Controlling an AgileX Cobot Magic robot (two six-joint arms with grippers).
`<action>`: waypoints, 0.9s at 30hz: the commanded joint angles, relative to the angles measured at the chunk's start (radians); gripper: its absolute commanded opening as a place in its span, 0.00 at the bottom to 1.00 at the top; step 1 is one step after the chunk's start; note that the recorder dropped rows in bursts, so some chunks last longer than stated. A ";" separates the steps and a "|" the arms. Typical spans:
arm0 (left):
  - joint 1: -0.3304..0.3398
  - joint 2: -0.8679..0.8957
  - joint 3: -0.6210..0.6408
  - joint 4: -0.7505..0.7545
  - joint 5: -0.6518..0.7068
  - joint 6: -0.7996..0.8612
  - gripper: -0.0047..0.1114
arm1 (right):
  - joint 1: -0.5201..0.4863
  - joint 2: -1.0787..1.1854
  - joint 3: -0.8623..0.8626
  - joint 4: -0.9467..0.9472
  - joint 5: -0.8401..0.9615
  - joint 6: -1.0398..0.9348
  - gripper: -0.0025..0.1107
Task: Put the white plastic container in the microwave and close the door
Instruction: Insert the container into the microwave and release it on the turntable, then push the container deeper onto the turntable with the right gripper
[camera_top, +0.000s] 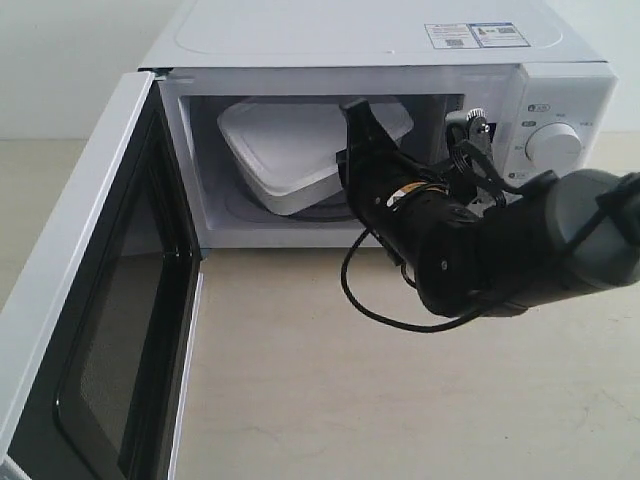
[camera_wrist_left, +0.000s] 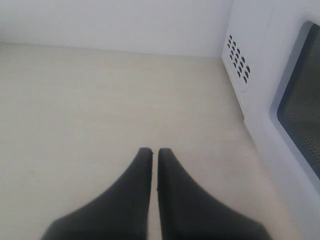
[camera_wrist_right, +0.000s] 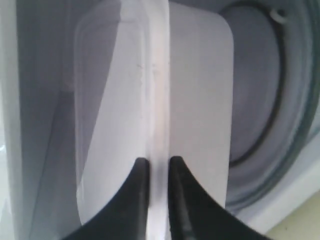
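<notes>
The white microwave (camera_top: 560, 95) stands at the back with its door (camera_top: 70, 300) swung wide open to the left. Inside the cavity the white plastic container (camera_top: 300, 145) is held tilted above the glass turntable (camera_top: 330, 213). My right gripper (camera_top: 352, 150) reaches into the cavity, shut on the container's rim. The right wrist view shows that gripper (camera_wrist_right: 159, 162) pinching the rim of the container (camera_wrist_right: 195, 100) edge-on, with the turntable (camera_wrist_right: 265, 100) behind. My left gripper (camera_wrist_left: 154, 151) hangs shut and empty over the tabletop, beside the microwave's vented side (camera_wrist_left: 239, 62).
The open door's window (camera_top: 120, 350) juts toward the front left. The right arm's black body (camera_top: 500, 250) and its cable (camera_top: 370, 300) hang in front of the cavity. Beige tabletop (camera_top: 400, 400) stretches in front of the microwave.
</notes>
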 joint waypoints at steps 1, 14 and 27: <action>0.002 -0.003 0.004 -0.002 -0.007 -0.007 0.08 | -0.017 0.029 -0.074 0.031 0.022 -0.061 0.02; 0.002 -0.003 0.004 -0.002 -0.007 -0.007 0.08 | -0.041 0.113 -0.175 0.030 0.081 -0.104 0.02; 0.002 -0.003 0.004 -0.002 -0.007 -0.007 0.08 | -0.058 0.122 -0.175 0.028 0.071 -0.150 0.10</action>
